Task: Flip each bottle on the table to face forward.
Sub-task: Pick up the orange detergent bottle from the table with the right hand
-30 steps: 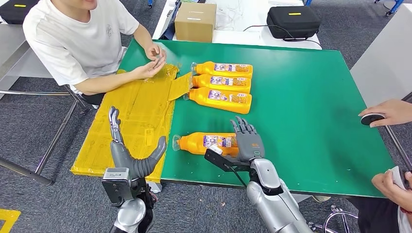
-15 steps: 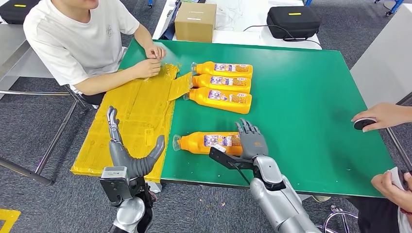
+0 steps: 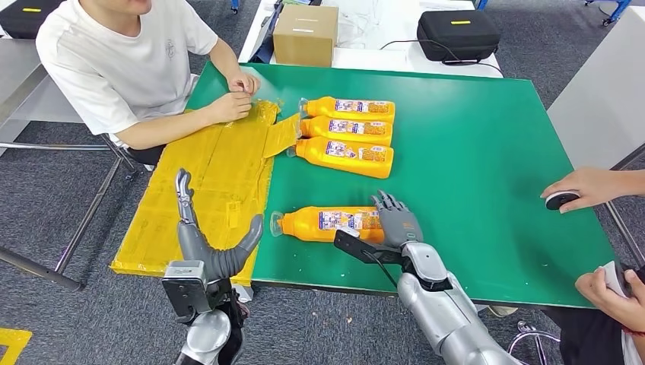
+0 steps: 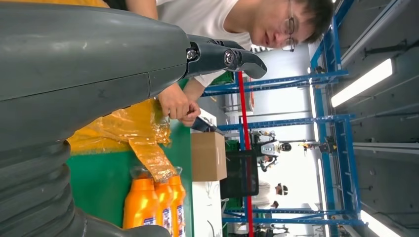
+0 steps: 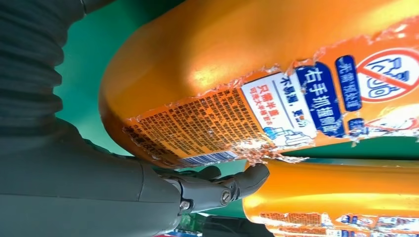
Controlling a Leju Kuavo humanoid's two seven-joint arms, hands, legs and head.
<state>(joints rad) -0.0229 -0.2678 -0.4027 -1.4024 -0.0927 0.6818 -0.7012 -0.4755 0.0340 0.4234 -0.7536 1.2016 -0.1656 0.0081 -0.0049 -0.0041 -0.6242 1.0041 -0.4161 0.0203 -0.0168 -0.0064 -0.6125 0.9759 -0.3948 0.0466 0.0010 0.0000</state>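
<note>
Near bottle (image 3: 328, 223) lies on its side by the green table's (image 3: 487, 152) front edge, right hand (image 3: 395, 222) cupped over its base end; left hand (image 3: 213, 247) spread, holding nothing, off the table's left front corner. Three bottles (image 3: 346, 137) lie together toward the far edge. Right wrist view: fingers (image 5: 222, 185) extend open beside the torn label.

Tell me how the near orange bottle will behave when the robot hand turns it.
The near orange bottle lies on its flat side, so it probably won't roll. Its glossy plastic may slip under the right robot hand. It looks full, so likely heavy.
</note>
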